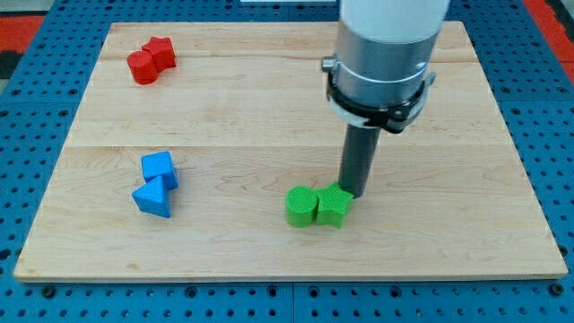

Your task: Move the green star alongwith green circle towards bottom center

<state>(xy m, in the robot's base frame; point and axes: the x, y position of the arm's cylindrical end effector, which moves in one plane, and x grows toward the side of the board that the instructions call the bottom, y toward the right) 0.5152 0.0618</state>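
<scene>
Pushing from the star's (333, 206) top-right edge, my tip (351, 193) needed a steady down-left line, keeping the circle (301, 207) touching; no fingers existed

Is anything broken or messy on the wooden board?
Nothing stands out. The green circle and green star sit touching, my tip at the star's upper right. Red and blue blocks sit paired, intact.

Wooden board (269, 99) carries red, blue, green blocks.
</scene>
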